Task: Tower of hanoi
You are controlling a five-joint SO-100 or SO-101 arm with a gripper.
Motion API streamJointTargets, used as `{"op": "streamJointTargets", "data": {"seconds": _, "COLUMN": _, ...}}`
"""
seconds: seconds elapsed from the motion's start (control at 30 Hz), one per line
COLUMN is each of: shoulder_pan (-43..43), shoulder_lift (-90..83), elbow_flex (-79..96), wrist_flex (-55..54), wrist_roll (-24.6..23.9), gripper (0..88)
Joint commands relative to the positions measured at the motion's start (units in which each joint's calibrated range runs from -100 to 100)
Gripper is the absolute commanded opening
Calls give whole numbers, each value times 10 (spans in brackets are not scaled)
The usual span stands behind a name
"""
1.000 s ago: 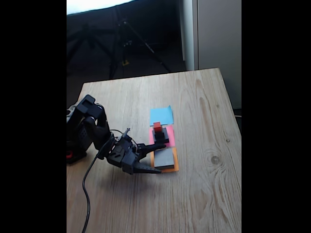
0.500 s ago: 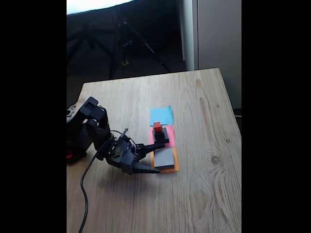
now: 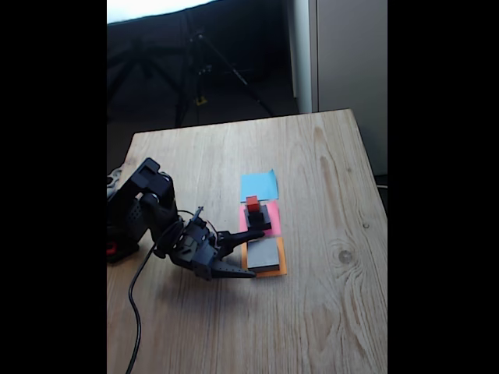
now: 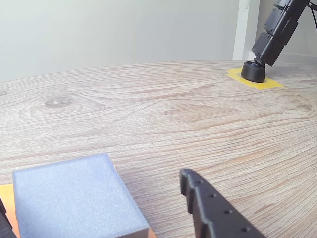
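Low over the table, the bent arm's end effector (image 3: 248, 253) spreads open beside the grey block (image 3: 263, 252).

Right of the flat grey foam block (image 3: 263, 252), bare wooden table (image 3: 335, 304) lies open; the black-and-red stacked cubes (image 3: 256, 214) stand just behind it.

Grey block (image 4: 74, 198) cut off below

The fixed view is soft and low in detail, with black bars down both sides. A blown-out white patch sits at its top left, the room behind is dark, and the worktop (image 3: 312, 195) is evenly bright. The arm (image 3: 144, 206) casts a faint shadow toward the camera. The wrist view is bright, sharper, its horizon bowed by the lens
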Motion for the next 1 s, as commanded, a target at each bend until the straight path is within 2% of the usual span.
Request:
{"op": "streamJointTargets", "data": {"seconds": 0.0, "shoulder_pan": 10, "shoulder_lift": -10, "elbow_flex": 17, "wrist_flex": 2, "wrist_roll": 9, "gripper": 446}}
{"op": "streamJointTargets", "data": {"seconds": 0.33, "shoulder_pan": -10, "shoulder_lift": -74, "elbow_flex": 119, "wrist_flex": 15, "wrist_roll": 9, "gripper": 460}}
{"op": "streamJointTargets", "data": {"seconds": 0.47, "shoulder_pan": -15, "shoulder_lift": -80, "elbow_flex": 122, "wrist_flex": 27, "wrist_roll": 9, "gripper": 496}}
{"op": "streamJointTargets", "data": {"seconds": 0.97, "shoulder_pan": -8, "shoulder_lift": -74, "elbow_flex": 90, "wrist_flex": 44, "wrist_roll": 9, "gripper": 493}}
